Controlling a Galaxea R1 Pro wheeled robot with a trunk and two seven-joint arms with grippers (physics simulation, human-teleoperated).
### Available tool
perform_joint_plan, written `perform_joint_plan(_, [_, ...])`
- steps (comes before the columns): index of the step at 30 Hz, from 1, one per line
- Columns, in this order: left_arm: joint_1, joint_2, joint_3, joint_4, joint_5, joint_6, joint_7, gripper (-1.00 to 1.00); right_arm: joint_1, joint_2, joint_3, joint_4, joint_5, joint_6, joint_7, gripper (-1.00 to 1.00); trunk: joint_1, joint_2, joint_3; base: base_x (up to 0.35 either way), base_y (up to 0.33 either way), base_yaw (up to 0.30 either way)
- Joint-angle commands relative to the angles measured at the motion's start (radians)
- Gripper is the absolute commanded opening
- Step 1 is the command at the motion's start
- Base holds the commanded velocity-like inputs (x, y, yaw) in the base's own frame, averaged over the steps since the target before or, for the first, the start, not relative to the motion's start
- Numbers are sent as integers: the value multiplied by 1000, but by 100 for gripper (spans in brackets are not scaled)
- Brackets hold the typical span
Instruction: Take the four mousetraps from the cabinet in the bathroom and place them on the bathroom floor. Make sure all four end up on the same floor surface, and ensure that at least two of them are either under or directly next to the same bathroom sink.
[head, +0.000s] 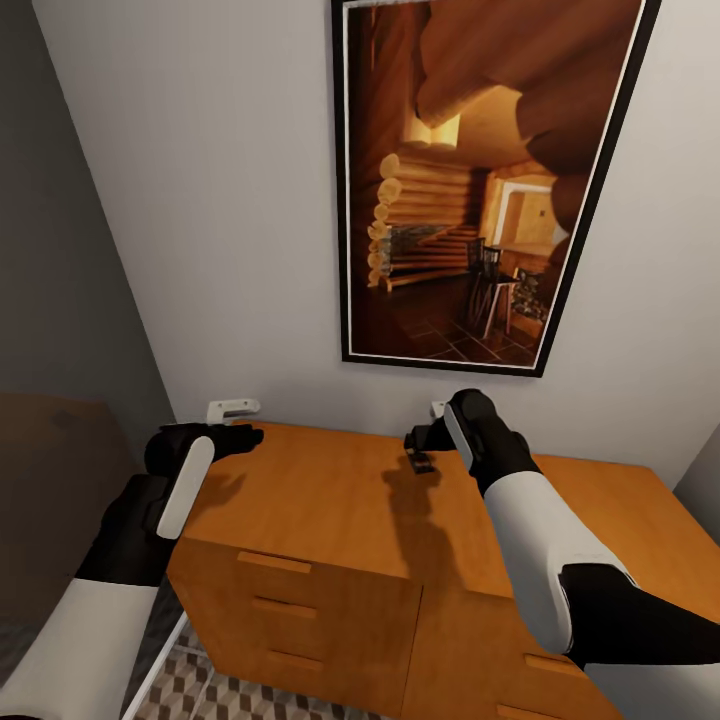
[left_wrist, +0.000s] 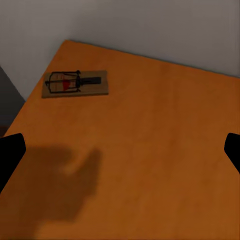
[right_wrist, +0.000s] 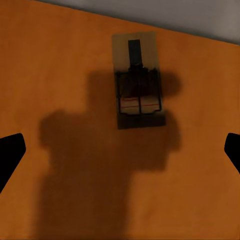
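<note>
Looking near to far from the head view, we note patterned bathroom floor (head: 215, 690) at 7 o'clock, then the cabinet (head: 330, 500) with its drawer fronts. Above its top, our left gripper (head: 245, 436) at 9 o'clock and right gripper (head: 420, 440) at center both hang released, fingers spread and empty. One mousetrap (left_wrist: 76, 83) lies flat near the top's back corner; another mousetrap (right_wrist: 138, 86) lies flat under the right gripper, by the wall edge. A framed picture (head: 480, 180) hangs at 12 o'clock.
</note>
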Motion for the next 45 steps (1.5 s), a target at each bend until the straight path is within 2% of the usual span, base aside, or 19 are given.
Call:
perform_joint_plan(1, [-1,1,-2,-1,11,2,11,100,-1,1,-5,0,10,4,7,100,0,-1,-1,0,0,0])
perform_joint_plan(11, [-1,1,-2,0,35,2,5,100,-1,0,-3,1,9,4,8,100,0,-1,-1,0,0,0])
perform_joint_plan(20, [-1,7,-2,1,83,1,-42,100,-1,-2,-9,1,5,4,9,100,0,-1,-1,0,0,0])
perform_joint_plan(24, [-1,17,-1,1,99,1,-65,100,-1,-4,-8,0,6,4,9,100,0,-1,-1,0,0,0])
perform_joint_plan(34, [-1,54,-1,1,107,-1,-121,100,-1,-7,-6,0,12,4,7,100,0,-1,-1,0,0,0])
perform_joint_plan(45, [-1,63,0,1,101,-2,-182,100,-1,-7,-5,0,13,4,1,100,0,-1,-1,0,0,0])
